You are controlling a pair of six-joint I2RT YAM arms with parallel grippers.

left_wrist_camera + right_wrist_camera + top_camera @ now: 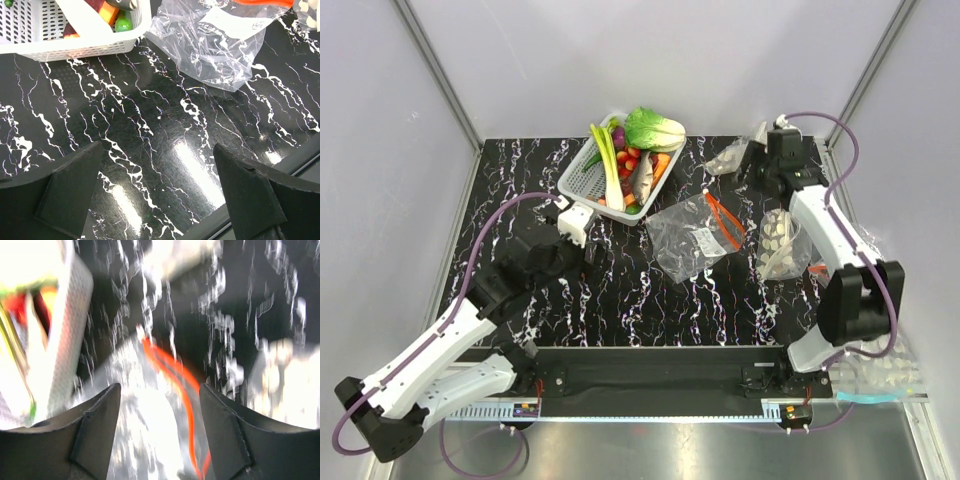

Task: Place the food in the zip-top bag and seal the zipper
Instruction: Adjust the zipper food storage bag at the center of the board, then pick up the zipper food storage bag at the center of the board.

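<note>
Black fingers (75,190) of the left end effector (159,175) stand spread wide above bare worktop (150,130), nothing between them, close to the white basket (582,178). The right end effector (160,410) is likewise spread and empty, hovering near the far right corner; its own view is blurred. The zip-top bag (690,240) lies flat mid-worktop, just beside the basket, its red-orange zipper (725,220) toward the right edge. The leek (610,165) and fish lie in the basket with the cabbage (655,128), by the far edge.
</note>
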